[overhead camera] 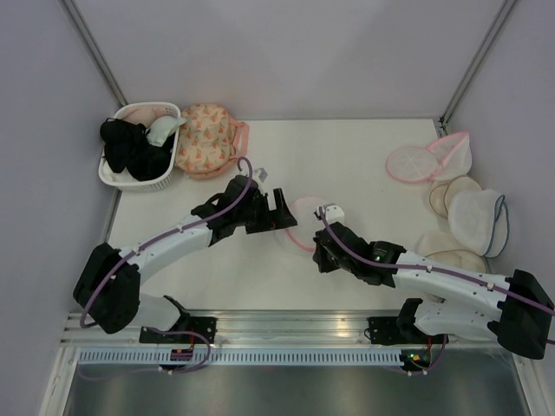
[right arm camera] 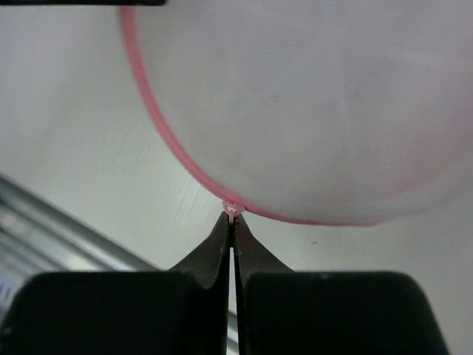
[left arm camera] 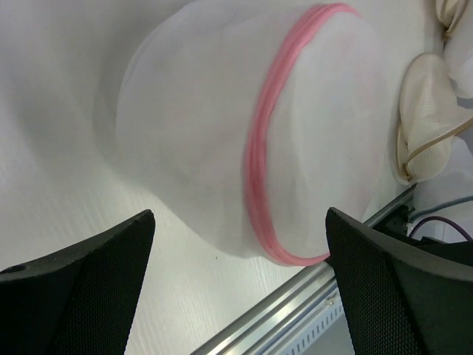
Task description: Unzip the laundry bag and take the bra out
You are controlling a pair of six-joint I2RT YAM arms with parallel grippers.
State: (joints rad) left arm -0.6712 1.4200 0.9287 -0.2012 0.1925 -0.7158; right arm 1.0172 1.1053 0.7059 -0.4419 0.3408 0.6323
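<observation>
The laundry bag (overhead camera: 303, 218), a round white mesh pouch with a pink rim, hangs over the middle of the table between my two grippers. In the left wrist view the laundry bag (left arm camera: 222, 126) bulges just ahead of my left gripper (left arm camera: 240, 251), which is open wide and holds nothing. In the right wrist view my right gripper (right arm camera: 232, 220) is shut on the small pink zipper pull (right arm camera: 233, 209) at the bag's rim (right arm camera: 177, 159). From above, my left gripper (overhead camera: 284, 212) is at the bag's left and my right gripper (overhead camera: 317, 250) at its near right edge. The bra is hidden.
A white basket (overhead camera: 119, 178) with black garments and a peach floral bag (overhead camera: 206, 139) stand at the back left. At the right lie another pink-rimmed mesh bag (overhead camera: 429, 160), white cups (overhead camera: 451, 195) and a white blue-trimmed bag (overhead camera: 481, 221). The table's metal front rail (left arm camera: 295, 310) is close.
</observation>
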